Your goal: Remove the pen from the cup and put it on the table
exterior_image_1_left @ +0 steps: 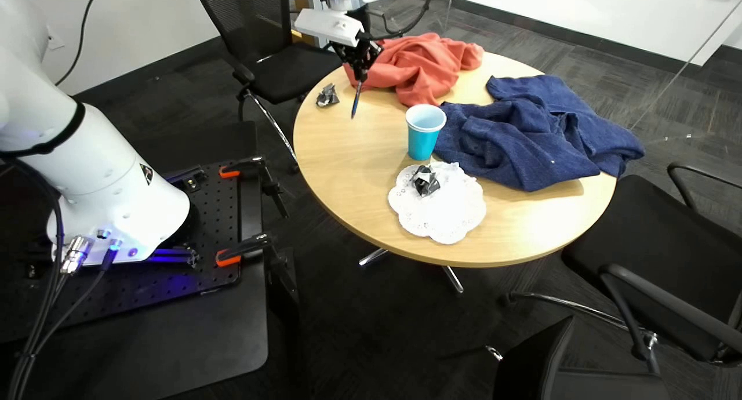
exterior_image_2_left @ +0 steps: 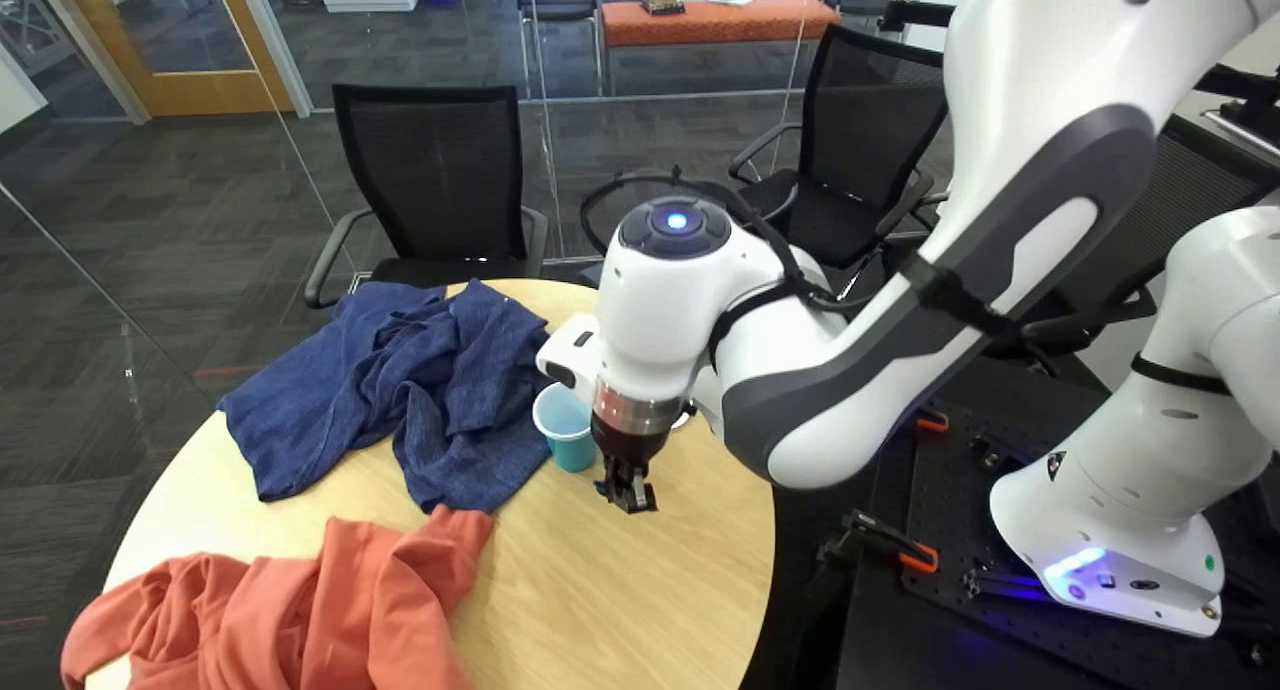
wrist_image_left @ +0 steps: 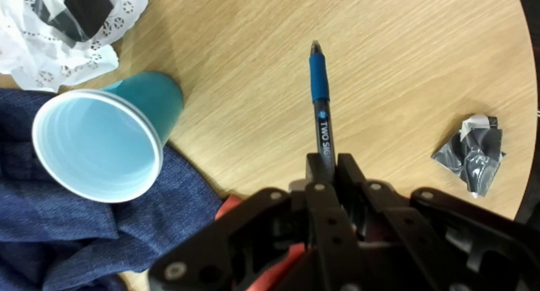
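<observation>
The gripper (wrist_image_left: 330,161) is closed, its 2 jaws pinching the pen (wrist_image_left: 321,109) and nothing else. The pen is clear of the cup (exterior_image_1_left: 425,134), seemingly above the table (exterior_image_1_left: 348,174), between the cup and a crumpled wrapper (wrist_image_left: 472,154). Lowered tip-first, it could twist in that narrow hold; let go too high, it could bounce and roll over the edge. In the wrist view its long axis runs nearly top to bottom, writing tip toward the top, away from the gripper; it seems to slant downward.
</observation>
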Motion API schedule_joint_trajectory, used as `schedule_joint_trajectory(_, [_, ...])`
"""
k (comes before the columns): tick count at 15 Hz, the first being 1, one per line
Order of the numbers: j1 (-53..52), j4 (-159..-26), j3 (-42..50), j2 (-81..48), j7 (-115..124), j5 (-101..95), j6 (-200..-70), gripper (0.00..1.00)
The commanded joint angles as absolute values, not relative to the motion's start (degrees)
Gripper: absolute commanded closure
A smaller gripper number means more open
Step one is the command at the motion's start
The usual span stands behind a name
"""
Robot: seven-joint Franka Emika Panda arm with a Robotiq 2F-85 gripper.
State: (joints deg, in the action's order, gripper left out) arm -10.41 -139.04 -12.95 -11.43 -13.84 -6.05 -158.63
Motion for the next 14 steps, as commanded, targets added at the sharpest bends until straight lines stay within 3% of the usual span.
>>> schedule_joint_trajectory(1, [-13.9,-137.0,-10.0,-16.4,-6.2,-13.5,-160.0,0.97])
schedule_joint_trajectory(14, [-22.6,-125.7,-4.3,-33.2,0.3,-19.4,-160.2,0.97])
